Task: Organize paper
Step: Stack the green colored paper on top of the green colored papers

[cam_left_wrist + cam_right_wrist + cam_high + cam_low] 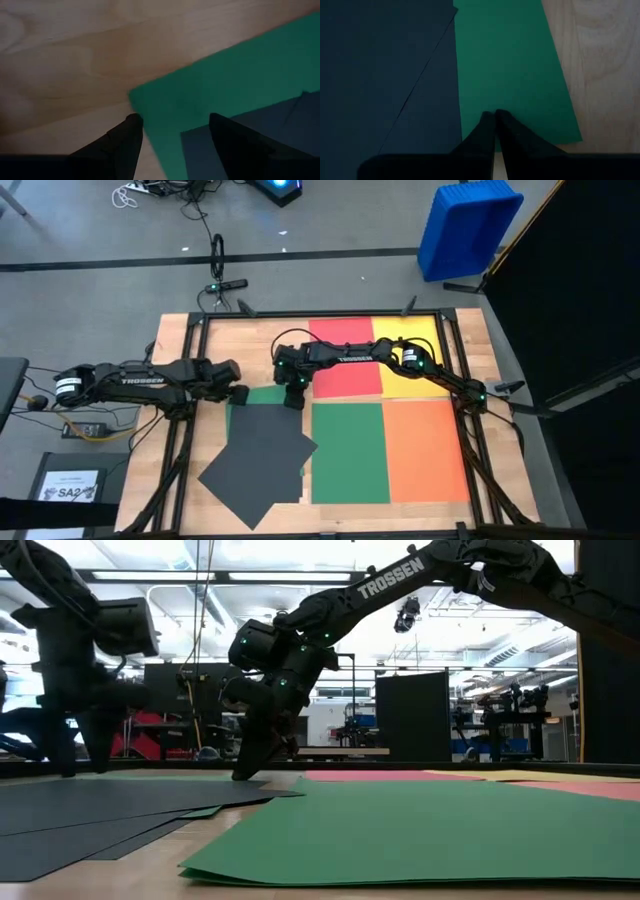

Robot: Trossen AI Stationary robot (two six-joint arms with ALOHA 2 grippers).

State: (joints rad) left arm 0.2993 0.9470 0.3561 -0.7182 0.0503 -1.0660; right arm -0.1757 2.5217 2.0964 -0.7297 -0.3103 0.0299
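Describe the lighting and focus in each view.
High view: even, sharp light. Low view: both arms backlit into silhouettes against bright ceiling lights, near green sheet soft. Left wrist view: dim, fingers blurred. Right wrist view: dark, shut fingers almost black.

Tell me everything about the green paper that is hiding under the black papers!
The partly hidden green sheet is thin, flat, matte paper lying on the wooden table. The dark grey sheets cover most of it, so only a strip and two corners show. The right gripper, fingers shut, points down onto its bare strip near one corner. The left gripper, fingers open, sits astride another corner. It lies apart from the big uncovered green sheet beside it.
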